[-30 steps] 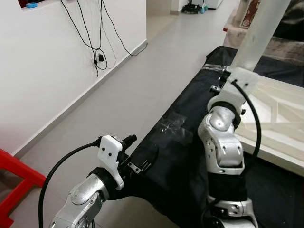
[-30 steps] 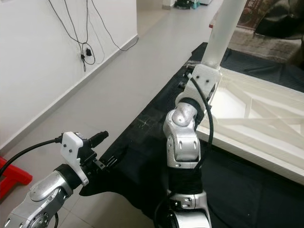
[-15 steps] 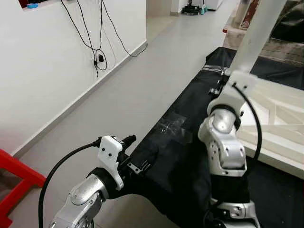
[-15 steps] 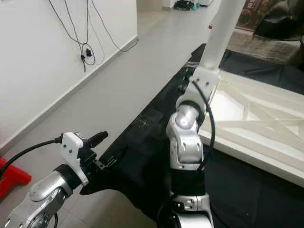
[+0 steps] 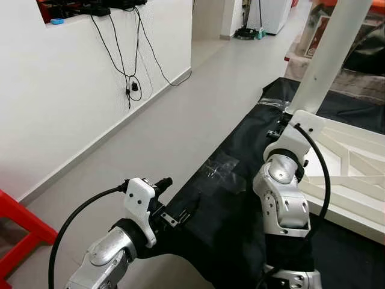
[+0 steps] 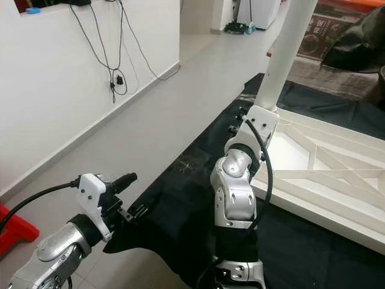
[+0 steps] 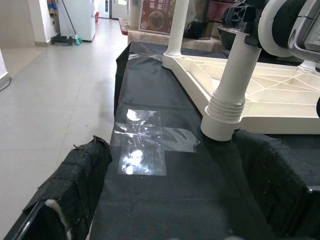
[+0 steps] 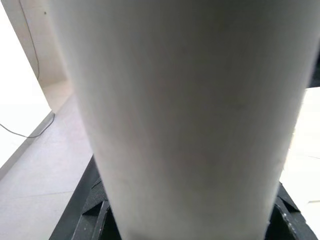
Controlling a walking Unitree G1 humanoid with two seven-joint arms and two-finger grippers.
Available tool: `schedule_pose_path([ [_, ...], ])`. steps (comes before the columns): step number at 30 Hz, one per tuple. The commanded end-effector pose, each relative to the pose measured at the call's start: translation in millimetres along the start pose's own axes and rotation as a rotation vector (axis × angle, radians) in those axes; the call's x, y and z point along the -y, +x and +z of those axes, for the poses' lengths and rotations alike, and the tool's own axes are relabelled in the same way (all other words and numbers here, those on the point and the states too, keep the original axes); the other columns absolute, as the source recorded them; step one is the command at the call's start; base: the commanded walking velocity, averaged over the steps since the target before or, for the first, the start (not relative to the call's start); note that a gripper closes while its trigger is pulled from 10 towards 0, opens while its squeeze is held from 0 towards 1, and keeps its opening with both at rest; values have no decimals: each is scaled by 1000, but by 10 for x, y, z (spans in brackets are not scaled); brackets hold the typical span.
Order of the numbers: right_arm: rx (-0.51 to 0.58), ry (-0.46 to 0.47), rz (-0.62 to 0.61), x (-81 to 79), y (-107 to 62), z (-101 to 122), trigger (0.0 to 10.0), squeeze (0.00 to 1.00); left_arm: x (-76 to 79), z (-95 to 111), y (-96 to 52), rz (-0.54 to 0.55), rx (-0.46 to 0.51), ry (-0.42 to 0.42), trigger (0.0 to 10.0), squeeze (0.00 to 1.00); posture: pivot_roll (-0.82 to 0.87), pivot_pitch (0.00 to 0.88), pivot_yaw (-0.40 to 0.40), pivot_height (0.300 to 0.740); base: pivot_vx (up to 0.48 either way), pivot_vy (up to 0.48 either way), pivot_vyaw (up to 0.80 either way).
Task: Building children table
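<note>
Grip: right gripper (image 6: 251, 115) clamps 1 white leg (image 6: 284, 53) upright in the tabletop (image 6: 337, 174) corner socket; beside that tabletop, left gripper (image 7: 170, 200) waits, fingers released.

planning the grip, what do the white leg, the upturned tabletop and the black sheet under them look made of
White leg: likely moulded plastic, smooth matte, with ridged rings at its base. Upturned tabletop: same cream plastic by the look, with moulded cross ribs. Black sheet: thin, slightly shiny, plastic or coated fabric, patched with clear tape. Right pincer is at the leg.

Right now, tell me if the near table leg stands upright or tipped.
Upright: the leg rises straight from the tabletop's corner socket, with the right pincer around it.
</note>
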State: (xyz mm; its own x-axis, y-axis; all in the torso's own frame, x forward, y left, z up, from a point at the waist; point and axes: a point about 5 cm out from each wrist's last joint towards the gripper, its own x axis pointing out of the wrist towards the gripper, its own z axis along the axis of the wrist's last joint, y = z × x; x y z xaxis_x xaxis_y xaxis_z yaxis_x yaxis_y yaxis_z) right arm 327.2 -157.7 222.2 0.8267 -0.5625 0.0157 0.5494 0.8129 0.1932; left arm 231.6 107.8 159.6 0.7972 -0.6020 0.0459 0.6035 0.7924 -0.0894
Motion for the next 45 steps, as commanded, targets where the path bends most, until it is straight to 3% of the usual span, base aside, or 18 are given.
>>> schedule_pose_path([
  [1, -278, 87, -58, 41, -134, -481, 10000, 0, -10, -28, -15, -1, -10, 2, 10000, 0, 139, 138, 10, 740, 0, 0, 0],
  [6, -298, 59, -99, 84, -195, -552, 10000, 0, -6, -32, -14, 1, -10, 1, 10000, 0, 140, 140, 10, 740, 0, 0, 0],
  [10, -309, -26, -237, 198, -268, -636, 10000, 0, -7, -32, -16, 1, -11, 1, 10000, 0, 141, 144, 14, 740, 0, 0, 0],
  [16, -302, -75, -328, 210, -301, -623, 10000, 0, -12, -28, -22, 0, -13, 4, 10000, 0, 145, 148, 13, 740, 0, 0, 0],
  [31, -283, -66, -261, 156, -279, -599, 10000, 0, -7, -27, -21, -4, -12, 3, 10000, 0, 143, 147, 14, 740, 0, 0, 0],
  [32, -278, -60, -252, 150, -273, -588, 10000, 843, -6, -28, -20, -3, -12, 2, 10000, 0, 143, 147, 15, 740, 0, 0, 0],
  [33, -278, -60, -252, 150, -273, -588, 10000, 843, -6, -28, -20, -3, -12, 2, 10000, 0, 143, 147, 15, 740, 0, 0, 0],
  [34, -265, -59, -250, 146, -267, -571, 10000, 1000, -5, -28, -19, -3, -12, 1, 10000, 0, 144, 147, 13, 740, 0, 0, 0],
  [35, -248, -54, -236, 134, -259, -546, 10000, 0, -6, -31, -20, -3, -13, 1, 10000, 0, 143, 147, 14, 740, 0, 0, 0],
  [45, -181, -62, -187, 99, -260, -471, 10000, 0, -9, -39, -25, -2, -16, 3, 10000, 0, 142, 147, 14, 740, 0, 0, 0],
])
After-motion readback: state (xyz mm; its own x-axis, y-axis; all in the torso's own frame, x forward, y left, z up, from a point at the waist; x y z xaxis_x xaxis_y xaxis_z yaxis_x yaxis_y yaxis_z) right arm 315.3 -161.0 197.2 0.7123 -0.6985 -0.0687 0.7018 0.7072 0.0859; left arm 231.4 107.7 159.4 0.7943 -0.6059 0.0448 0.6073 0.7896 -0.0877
